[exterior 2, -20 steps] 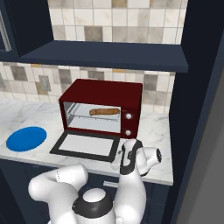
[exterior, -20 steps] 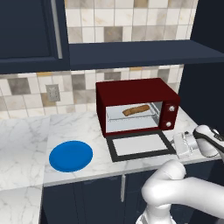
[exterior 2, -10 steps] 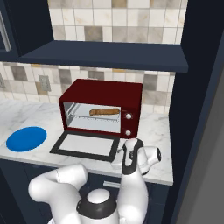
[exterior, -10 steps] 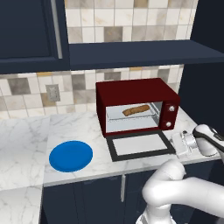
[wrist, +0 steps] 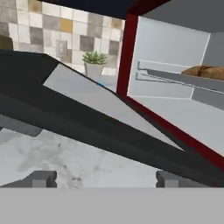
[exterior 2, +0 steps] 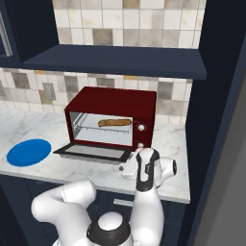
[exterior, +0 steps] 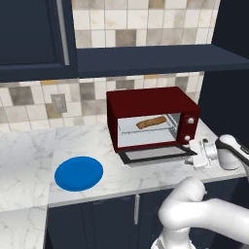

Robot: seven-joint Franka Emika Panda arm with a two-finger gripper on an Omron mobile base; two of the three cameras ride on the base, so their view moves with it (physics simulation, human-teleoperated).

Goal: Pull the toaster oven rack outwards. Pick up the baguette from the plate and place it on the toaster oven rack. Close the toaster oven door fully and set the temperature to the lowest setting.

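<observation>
On the marble counter the toaster oven (exterior: pixel 151 119) holds the baguette (exterior: pixel 151 122) on its rack (exterior 2: pixel 103 129); the door (exterior: pixel 158 155) hangs nearly flat. Beside its right corner, the gripper (exterior: pixel 197 156) is spread wide, empty; I'd push up from beneath the handle edge, squarely.

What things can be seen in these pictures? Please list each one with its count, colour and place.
toaster oven: one, dark red, on the counter against the tiled wall.
toaster oven door: one, black frame, open, lowered forward over the counter.
toaster oven rack: one, light grey, inside the oven.
baguette: one, brown, lying on the rack.
plate: one, bright blue, bare, on the counter left of the oven.
potted plant: one, green in a pale pot, by the tiled wall.
tool: one, white, open, at the door's right front corner.
</observation>
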